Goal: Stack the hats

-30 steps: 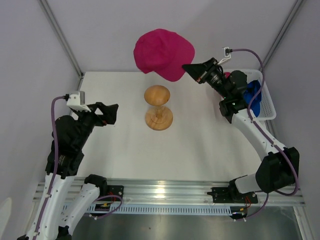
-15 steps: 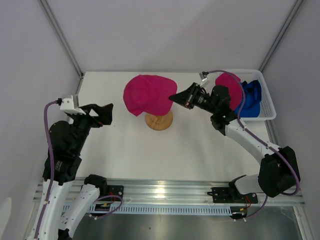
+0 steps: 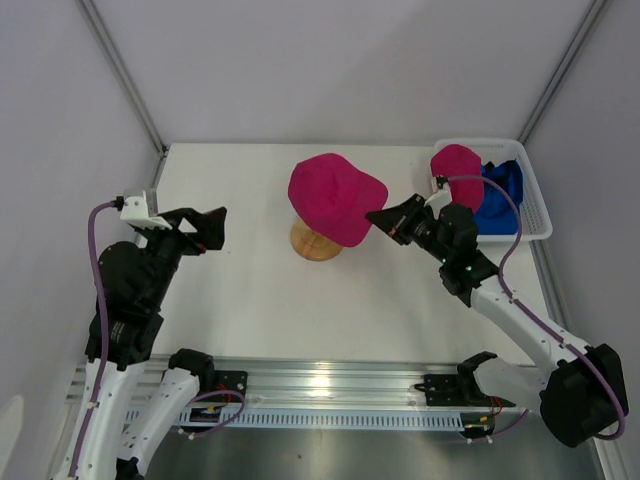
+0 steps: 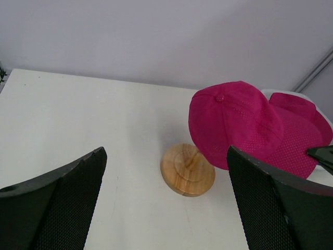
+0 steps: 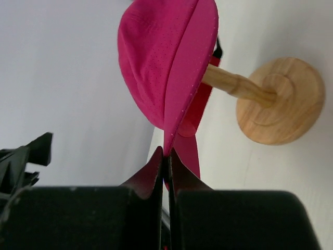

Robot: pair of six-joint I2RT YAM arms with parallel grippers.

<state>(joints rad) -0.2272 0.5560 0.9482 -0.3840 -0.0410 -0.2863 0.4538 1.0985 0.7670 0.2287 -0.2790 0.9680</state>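
Note:
A magenta-pink hat (image 3: pixel 335 197) sits tilted over the round top of the wooden stand (image 3: pixel 315 243). My right gripper (image 3: pixel 377 217) is shut on the hat's brim at its right edge. In the right wrist view the shut gripper (image 5: pixel 166 152) pinches the brim edge of this hat (image 5: pixel 161 52), and the stand's stem (image 5: pixel 237 83) runs up into the crown. A second magenta hat (image 3: pixel 456 165) and a royal blue hat (image 3: pixel 500 195) lie in the basket. My left gripper (image 3: pixel 212 228) is open and empty, left of the stand; its wrist view shows the hat (image 4: pixel 234 120).
The white mesh basket (image 3: pixel 535 215) stands at the back right corner. The stand's round wooden base (image 4: pixel 187 169) rests near the middle back of the white table (image 3: pixel 260 300). Grey walls close in the back and sides.
My right gripper has lowered the magenta hat from high at the back down onto the stand, then drawn it to the right. The left arm shifted slightly, then held still.

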